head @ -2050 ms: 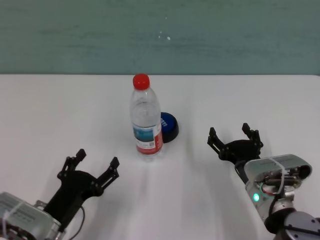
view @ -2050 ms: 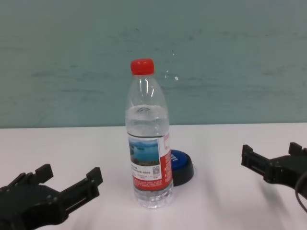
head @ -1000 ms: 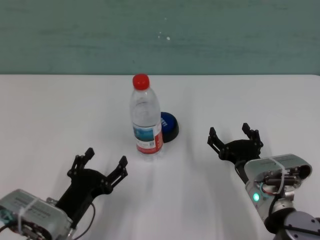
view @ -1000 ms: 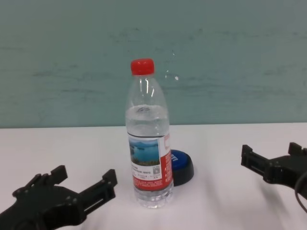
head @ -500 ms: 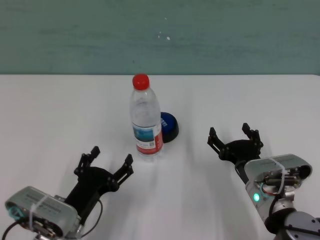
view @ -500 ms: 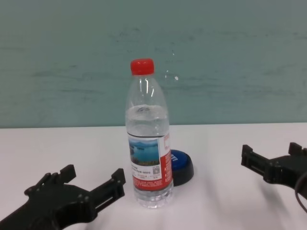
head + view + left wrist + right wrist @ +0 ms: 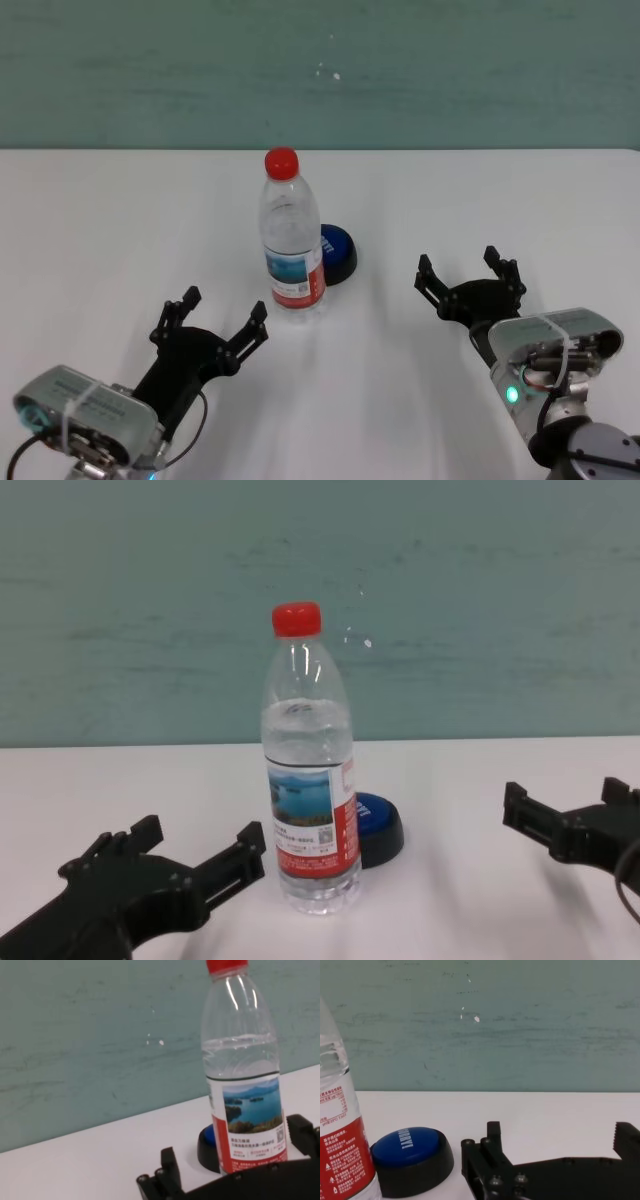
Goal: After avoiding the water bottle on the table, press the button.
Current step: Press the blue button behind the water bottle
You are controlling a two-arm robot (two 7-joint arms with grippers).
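Over the last two seconds I've brought the left end effector (image 7: 218,316) forward from the near-left of the bench (image 7: 100,220); its fingers are spread apart, the right-hand one just short of the bottle (image 7: 293,245), which stands upright at centre. The button (image 7: 338,253) sits behind the bottle at about 2 o'clock, touching or nearly so — I can't quite tell. So the bottle blocks my left approach. The right end effector (image 7: 470,277) is parked at 3 o'clock, fingers apart, with what looks like a clearer line to the button.
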